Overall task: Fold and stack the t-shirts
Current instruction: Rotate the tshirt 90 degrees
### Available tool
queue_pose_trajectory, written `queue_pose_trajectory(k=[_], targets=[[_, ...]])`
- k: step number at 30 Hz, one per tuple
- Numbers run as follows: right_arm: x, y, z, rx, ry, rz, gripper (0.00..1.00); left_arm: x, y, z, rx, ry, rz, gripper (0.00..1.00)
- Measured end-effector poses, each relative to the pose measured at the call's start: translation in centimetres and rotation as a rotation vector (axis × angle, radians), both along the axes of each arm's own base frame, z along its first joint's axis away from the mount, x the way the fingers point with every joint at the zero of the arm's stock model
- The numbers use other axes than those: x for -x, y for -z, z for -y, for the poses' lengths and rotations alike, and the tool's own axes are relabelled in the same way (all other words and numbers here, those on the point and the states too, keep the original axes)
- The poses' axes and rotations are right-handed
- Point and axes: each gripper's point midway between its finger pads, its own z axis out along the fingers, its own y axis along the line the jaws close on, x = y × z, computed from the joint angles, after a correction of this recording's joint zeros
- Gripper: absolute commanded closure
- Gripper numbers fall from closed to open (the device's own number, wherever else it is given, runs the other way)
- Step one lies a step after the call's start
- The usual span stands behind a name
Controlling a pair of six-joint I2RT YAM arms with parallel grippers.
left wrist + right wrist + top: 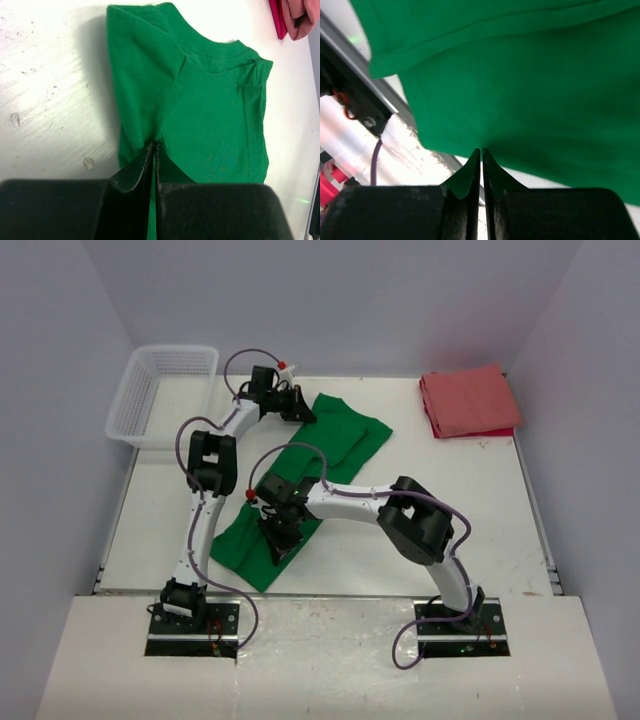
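No legible text, label, brand, number or sign in any view, the green t-shirt (215, 125) just ahead of the claw tips plain and unprinted.

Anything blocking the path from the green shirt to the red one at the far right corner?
Nothing visible: bare table between green shirt and folded red shirt. Both the left gripper and right gripper pinch the green shirt.

The left black two-finger gripper (300, 412) reaches far forward, jaws pinched tight on the bright green cloth t-shirt (350, 435). The right black two-finger gripper (282, 545), arm bent leftward, pinches its near edge.
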Motion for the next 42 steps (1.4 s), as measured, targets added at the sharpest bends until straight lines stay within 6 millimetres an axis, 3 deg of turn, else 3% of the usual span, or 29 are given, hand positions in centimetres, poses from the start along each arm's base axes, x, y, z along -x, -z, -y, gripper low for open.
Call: queue_pose_trajectory(k=[5,13,23,35,42], targets=[[1.3,2.1,-0.2,0.031,-0.014,-0.050,0.96,-0.1,0.0,0.1,0.009,0.006,0.012,0.96],[1.5,2.5,0.0,0.042,0.067,-0.072,0.99,-0.2,0.1,-0.1,0.015,0.008,0.014,0.96],[2.0,2.9,5.3,0.178,0.324,-0.071,1.00,-0.4,0.3,-0.5,0.034,-0.002,0.000,0.96],[0.6,3.4,10.3,0.187,0.568,-0.232,1.00,-1.1,0.4,-0.5,0.078,-0.033,-0.013,0.96],[0.5,3.7,11.7,0.177,0.620,-0.254,1.00,-1.9,0.6,-1.0,0.072,-0.105,-0.047,0.96]])
